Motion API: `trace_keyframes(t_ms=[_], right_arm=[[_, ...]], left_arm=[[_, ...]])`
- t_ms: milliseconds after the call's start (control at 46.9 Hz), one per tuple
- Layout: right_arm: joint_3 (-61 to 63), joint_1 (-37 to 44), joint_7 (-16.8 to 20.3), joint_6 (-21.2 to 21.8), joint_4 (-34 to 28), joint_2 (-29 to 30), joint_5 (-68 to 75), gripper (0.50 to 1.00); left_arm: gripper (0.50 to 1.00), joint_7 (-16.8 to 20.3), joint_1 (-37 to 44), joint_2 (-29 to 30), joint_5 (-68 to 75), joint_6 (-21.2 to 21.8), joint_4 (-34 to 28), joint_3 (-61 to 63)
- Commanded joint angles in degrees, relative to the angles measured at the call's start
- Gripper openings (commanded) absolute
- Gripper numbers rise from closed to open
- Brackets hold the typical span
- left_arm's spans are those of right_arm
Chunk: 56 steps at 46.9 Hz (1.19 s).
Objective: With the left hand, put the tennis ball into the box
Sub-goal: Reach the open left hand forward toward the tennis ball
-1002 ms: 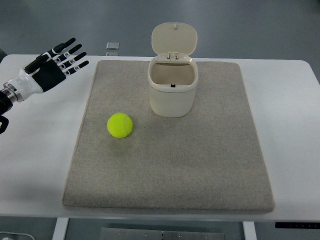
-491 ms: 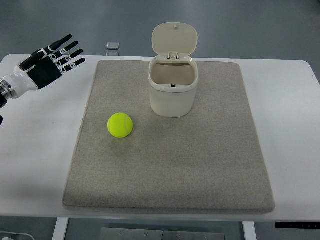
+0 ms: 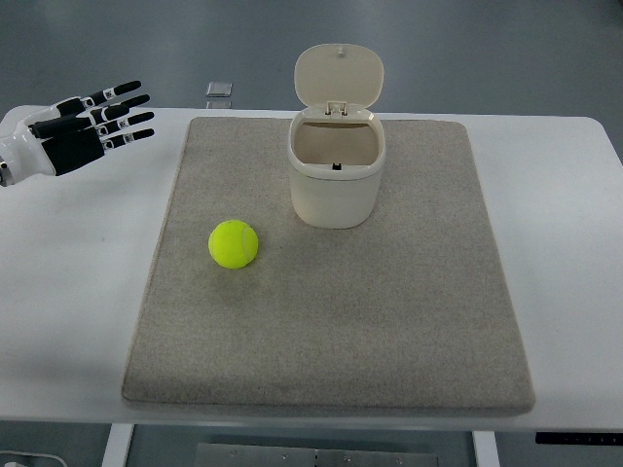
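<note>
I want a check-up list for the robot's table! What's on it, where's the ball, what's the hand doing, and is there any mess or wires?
Surface: white table with a grey mat laid flat on it.
Job's things: yellow tennis ball resting on the mat, left of and nearer the camera than the box, not touching it. Cream box upright at the mat's far side, lid flipped open, inside looks empty.
Clutter: one small flat clear thing just beyond the table's far edge; too small to tell what.
Hands: left hand at the far left, off the mat, fingers spread, holding nothing. Right hand not in view.
Cables: a thin pale cable on the floor by the table's near left corner.
Surroundings: grey floor beyond the table.
</note>
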<state>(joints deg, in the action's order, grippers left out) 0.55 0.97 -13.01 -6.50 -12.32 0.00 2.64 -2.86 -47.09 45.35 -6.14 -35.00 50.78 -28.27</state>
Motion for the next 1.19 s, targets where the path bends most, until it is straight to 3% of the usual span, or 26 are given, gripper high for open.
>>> trace_keyframes(t_ms=[0, 256, 512, 682, 853, 1045, 1173], right_arm=[[0.0, 0.0, 0.0, 0.0, 0.0, 0.0, 0.0, 0.938], [0.1, 0.0, 0.0, 0.0, 0.0, 0.0, 0.0, 0.938], [0.1, 0.0, 0.0, 0.0, 0.0, 0.0, 0.0, 0.938], [0.0, 0.0, 0.0, 0.0, 0.0, 0.0, 0.0, 0.938], [0.1, 0.0, 0.0, 0.0, 0.0, 0.0, 0.0, 0.938], [0.1, 0.0, 0.0, 0.0, 0.0, 0.0, 0.0, 0.938], [0.0, 0.0, 0.0, 0.0, 0.0, 0.0, 0.0, 0.938]], left_arm=[[0.986, 0.9, -0.5, 0.1, 8.8, 0.0, 0.5, -1.5], [0.981, 11.9, -1.3, 2.1, 32.1, 0.0, 5.3, -5.4], [0.988, 14.9, -2.7, 2.2, 46.5, 0.0, 5.7, -5.4], [0.992, 21.0, -3.4, 2.3, 57.5, 0.0, 6.1, -5.0], [0.992, 26.3, -2.5, 5.4, 68.6, 0.0, 14.0, -4.5], [0.990, 27.8, -0.9, 7.0, 84.8, 14.4, 23.5, -1.1], [0.988, 27.9, -0.9, 7.2, 95.6, 20.1, 26.5, 0.1]])
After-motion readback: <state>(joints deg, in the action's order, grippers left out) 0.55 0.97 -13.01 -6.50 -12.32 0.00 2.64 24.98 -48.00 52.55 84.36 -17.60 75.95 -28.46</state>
